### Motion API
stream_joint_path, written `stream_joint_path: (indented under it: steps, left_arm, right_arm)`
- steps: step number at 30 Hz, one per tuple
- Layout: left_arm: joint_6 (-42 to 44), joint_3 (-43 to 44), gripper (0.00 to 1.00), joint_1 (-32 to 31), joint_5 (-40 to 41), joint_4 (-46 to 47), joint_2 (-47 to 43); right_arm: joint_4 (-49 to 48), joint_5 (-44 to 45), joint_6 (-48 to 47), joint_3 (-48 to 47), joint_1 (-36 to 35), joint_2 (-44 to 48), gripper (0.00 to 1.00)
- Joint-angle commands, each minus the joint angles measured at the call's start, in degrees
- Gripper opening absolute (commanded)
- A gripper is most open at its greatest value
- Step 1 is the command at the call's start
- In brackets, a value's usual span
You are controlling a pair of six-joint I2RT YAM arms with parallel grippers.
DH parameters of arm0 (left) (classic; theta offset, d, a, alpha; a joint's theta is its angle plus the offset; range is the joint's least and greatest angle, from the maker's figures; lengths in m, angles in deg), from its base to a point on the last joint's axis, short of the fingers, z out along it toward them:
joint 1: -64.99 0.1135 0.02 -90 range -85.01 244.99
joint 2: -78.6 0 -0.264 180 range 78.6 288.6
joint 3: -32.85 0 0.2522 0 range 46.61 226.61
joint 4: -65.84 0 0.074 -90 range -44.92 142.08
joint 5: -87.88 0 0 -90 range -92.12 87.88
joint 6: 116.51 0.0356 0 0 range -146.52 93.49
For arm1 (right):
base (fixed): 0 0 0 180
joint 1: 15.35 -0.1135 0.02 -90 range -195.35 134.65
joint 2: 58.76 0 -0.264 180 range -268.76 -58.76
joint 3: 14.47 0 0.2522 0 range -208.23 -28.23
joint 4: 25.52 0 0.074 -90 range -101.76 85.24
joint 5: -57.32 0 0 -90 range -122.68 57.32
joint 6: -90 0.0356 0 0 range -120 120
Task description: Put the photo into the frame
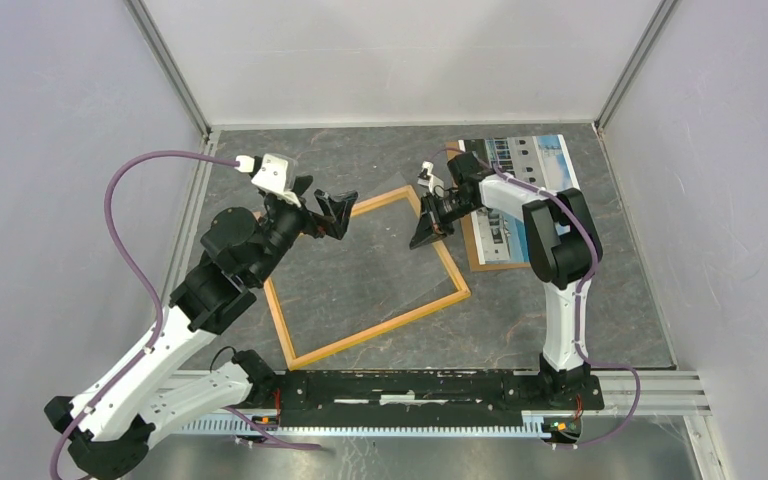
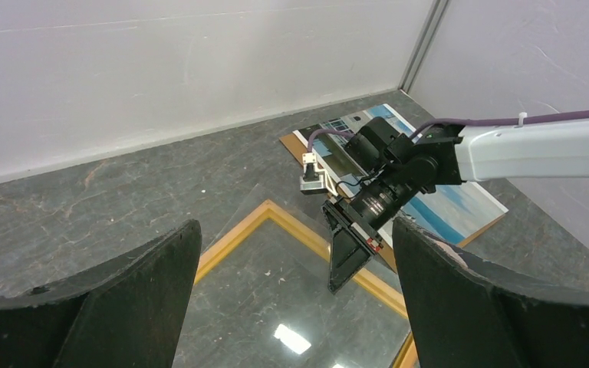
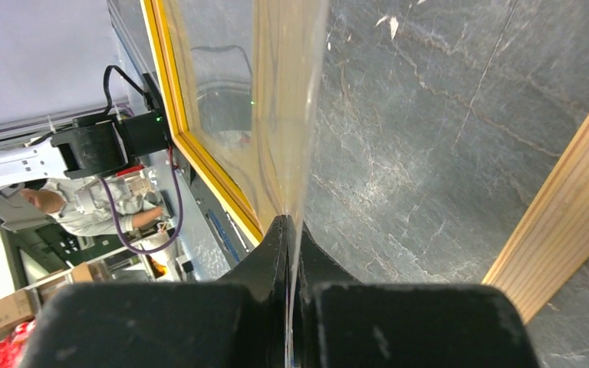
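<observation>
Frame [image 1: 380, 327] could get struck if the clear sheet [image 3: 284, 115], edge-pinched in my right hand [image 3: 290, 230], slips; left hand [image 2: 295, 225] gapes empty.

- The frame [image 1: 375, 330] lies flat on the surface [image 1: 600, 300], in the middle, ahead of both arm bases.
- The photo [image 1: 535, 160] lies to the right of the frame's far corner, on top of a backing board [image 1: 490, 265].
- A clear sheet [image 3: 276, 92] is over the frame, with its right edge between the right tool's [image 1: 428, 232] fingers.
- The right tool is above the frame's far right side, just left of the photo.
- The left tool [image 1: 330, 212] is over the frame's far left side, facing the right tool.
</observation>
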Motion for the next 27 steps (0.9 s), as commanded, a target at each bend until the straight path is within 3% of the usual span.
stream_joint_path:
  steps: [1,27]
  left_arm:
    - [-2.68,0.85,1.00,0.95,-1.79,1.55,0.22]
    - [-7.45,0.23,1.00,6.46,-7.48,2.74,0.18]
  right_arm:
    - [-3.61,-3.86,4.17,2.56,-1.37,3.20,0.00]
    - [-12.07,-8.61,16.67,4.48,-1.41,12.93,0.00]
